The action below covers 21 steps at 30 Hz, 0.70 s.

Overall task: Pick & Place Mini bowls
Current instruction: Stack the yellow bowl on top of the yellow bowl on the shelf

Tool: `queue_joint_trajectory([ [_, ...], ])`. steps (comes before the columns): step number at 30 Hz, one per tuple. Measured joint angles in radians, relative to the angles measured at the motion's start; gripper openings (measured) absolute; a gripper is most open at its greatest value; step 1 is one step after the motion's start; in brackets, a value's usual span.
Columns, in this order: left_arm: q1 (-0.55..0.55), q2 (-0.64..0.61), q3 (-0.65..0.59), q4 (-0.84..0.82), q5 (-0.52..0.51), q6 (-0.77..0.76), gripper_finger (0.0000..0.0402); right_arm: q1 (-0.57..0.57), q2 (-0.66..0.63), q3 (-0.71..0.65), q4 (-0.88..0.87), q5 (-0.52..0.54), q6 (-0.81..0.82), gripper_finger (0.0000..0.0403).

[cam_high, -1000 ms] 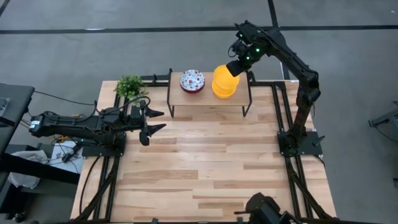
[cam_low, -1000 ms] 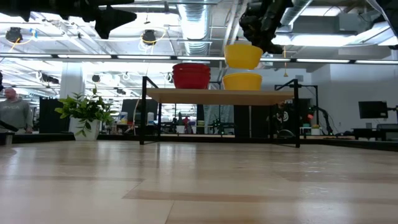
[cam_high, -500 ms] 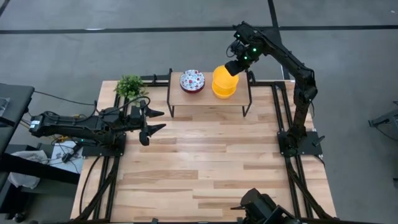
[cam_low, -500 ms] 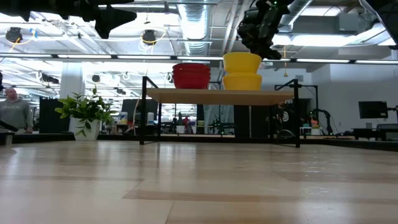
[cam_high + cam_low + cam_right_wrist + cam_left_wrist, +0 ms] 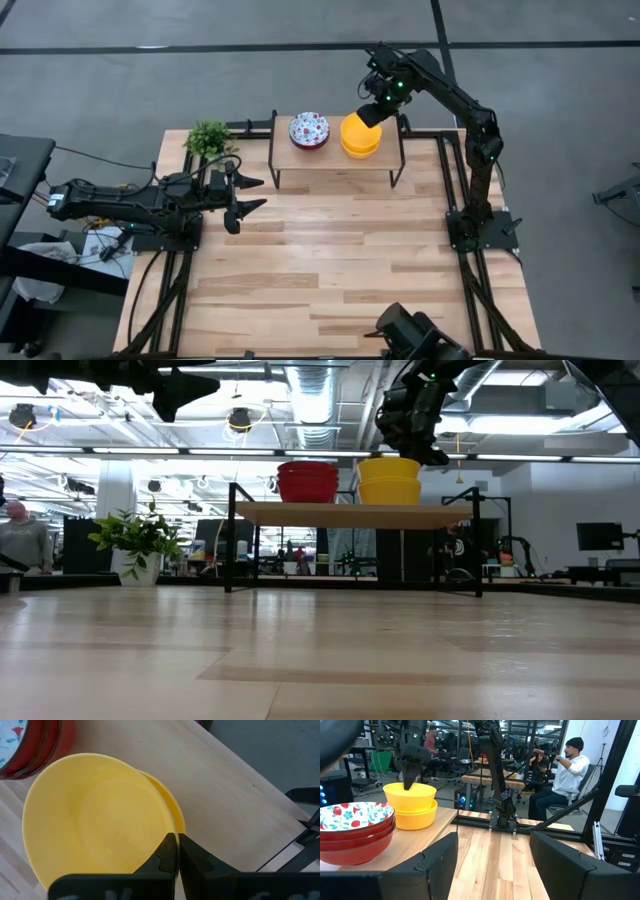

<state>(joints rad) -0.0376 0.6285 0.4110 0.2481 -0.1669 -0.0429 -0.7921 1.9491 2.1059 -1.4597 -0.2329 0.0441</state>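
Note:
A small wood-topped shelf stands at the table's far edge. On it sit a stack of white floral bowls with red outsides and, to its right, a stack of plain yellow bowls. My right gripper is shut on the top yellow bowl, which sits partly nested in the one below. My left gripper hovers open above the table's left side, well clear of the shelf. My right gripper pinches the top yellow bowl by its rim, on the far-right side of the bowl, with one finger inside and one outside. The fingers come from above, slanting down. The bowl sits tilted and off-centre in the yellow bowl beneath it.
A small green plant stands at the table's far-left corner beside the shelf. The shelf's black frame legs rise from the table. Bare wood table lies in front of the shelf. People show in the room behind.
My right gripper has come down and a little toward the table's left, still shut on the yellow bowl. The bowl, first held tilted and clear above the yellow stack, now is still tilted and only partly nested in it.

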Motion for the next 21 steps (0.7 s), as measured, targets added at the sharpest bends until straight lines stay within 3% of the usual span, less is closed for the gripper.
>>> queue_joint_trajectory([
  [10,0.0,0.0,0.0,0.0,0.0,0.0,0.0246,0.014,0.0,0.0,0.001,0.001,-0.021,0.0008],
  [21,0.0,0.0,0.0,0.0,0.0,-0.002,0.0247,0.04,0.0,0.0,0.001,0.099,-0.045,0.0068],
])
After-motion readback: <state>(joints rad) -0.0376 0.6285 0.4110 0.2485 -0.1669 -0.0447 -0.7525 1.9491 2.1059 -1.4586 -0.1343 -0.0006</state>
